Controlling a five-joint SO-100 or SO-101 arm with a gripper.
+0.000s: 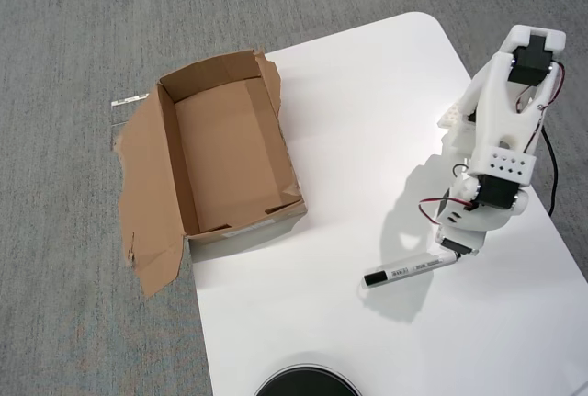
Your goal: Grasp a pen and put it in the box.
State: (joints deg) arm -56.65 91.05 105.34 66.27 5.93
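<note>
The pen (401,271), white with a black cap at its left end, lies flat on the white table (367,102) in the overhead view. My gripper (453,250) points down over the pen's right end and covers it. The white arm body hides the jaws, so I cannot tell whether they are open or shut, or whether they touch the pen. The brown cardboard box (225,152) stands open and empty at the table's left edge, well left of the pen, with torn flaps spread over the carpet.
A black round object (306,383) pokes in at the bottom edge. The arm's base and a black cable (552,171) sit at the table's right edge. Grey carpet (73,231) surrounds the table.
</note>
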